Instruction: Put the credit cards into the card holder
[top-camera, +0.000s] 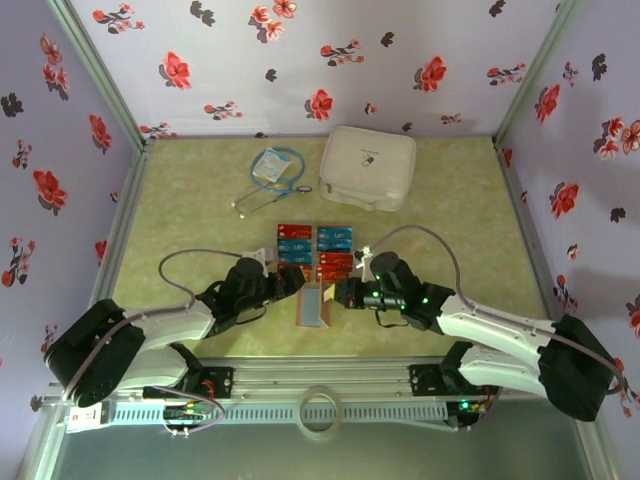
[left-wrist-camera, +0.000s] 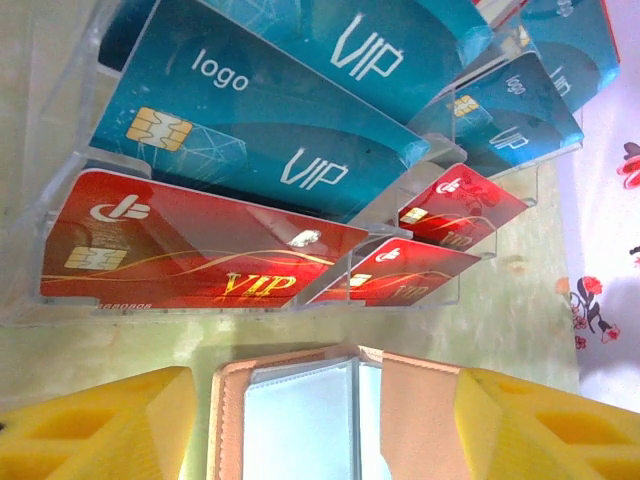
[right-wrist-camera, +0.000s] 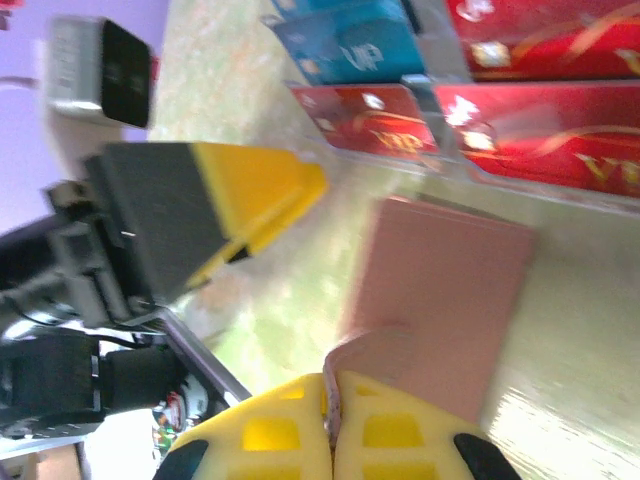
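Note:
The card holder lies open on the green mat near the front edge, tan outside and grey-blue inside. My left gripper is open, its yellow fingers straddling the holder with a small gap on the left side. My right gripper is shut on the holder's pink-tan cover flap, pinching its edge. In the top view the left gripper and the right gripper flank the holder. Red and blue credit cards stand in a clear tiered rack just behind it.
A big white zip case sits at the back. A blue stethoscope with a plastic bag lies left of it. A roll of tape rests on the front rail. Flowered walls close in three sides.

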